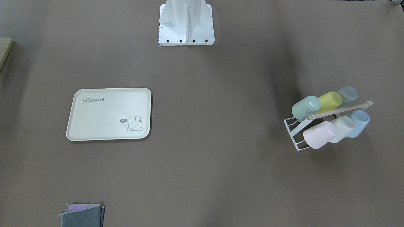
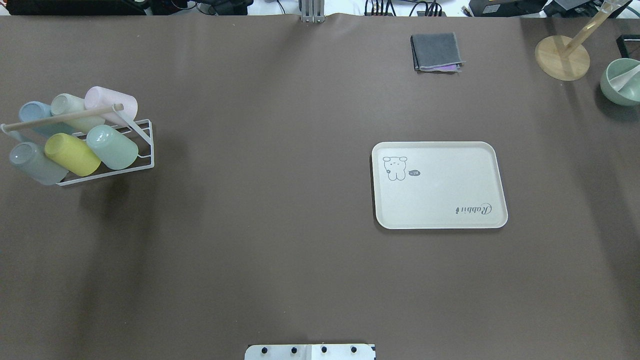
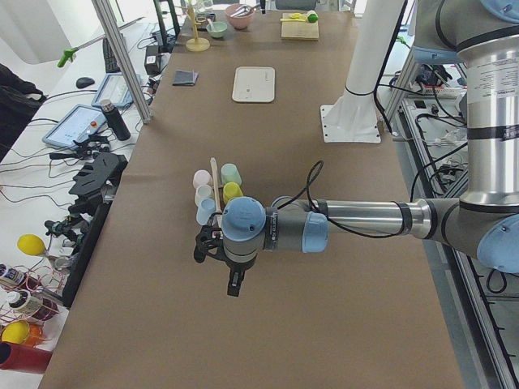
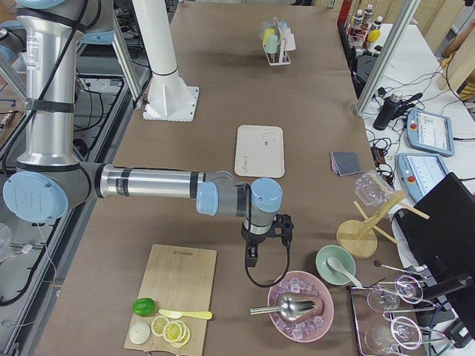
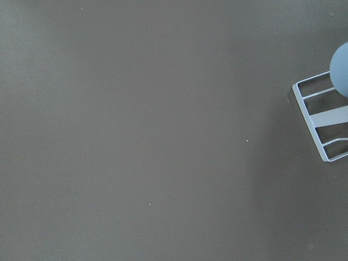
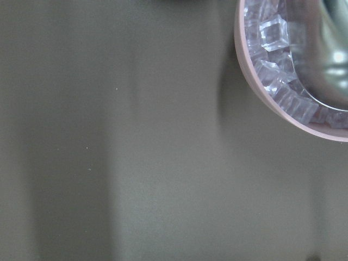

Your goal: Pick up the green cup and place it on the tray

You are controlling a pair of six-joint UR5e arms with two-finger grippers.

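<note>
The green cup (image 2: 112,147) lies tilted on a white wire rack (image 2: 145,131) at the table's left, next to a yellow cup (image 2: 71,154); it also shows in the front-facing view (image 1: 305,107). The cream "Rabbit" tray (image 2: 440,186) lies bare right of centre, and also shows in the front-facing view (image 1: 109,114). My left gripper (image 3: 233,282) hangs above the table beyond the rack's outer end. My right gripper (image 4: 252,254) hangs far from the tray, near a pink ice bowl (image 4: 300,305). Both show only in side views, so I cannot tell whether they are open.
The rack also holds pink (image 2: 112,102), cream (image 2: 70,105), blue (image 2: 32,112) and grey-blue (image 2: 35,162) cups under a wooden rod. A folded grey cloth (image 2: 436,52), a wooden stand (image 2: 562,57) and a green bowl (image 2: 622,81) stand at the far right.
</note>
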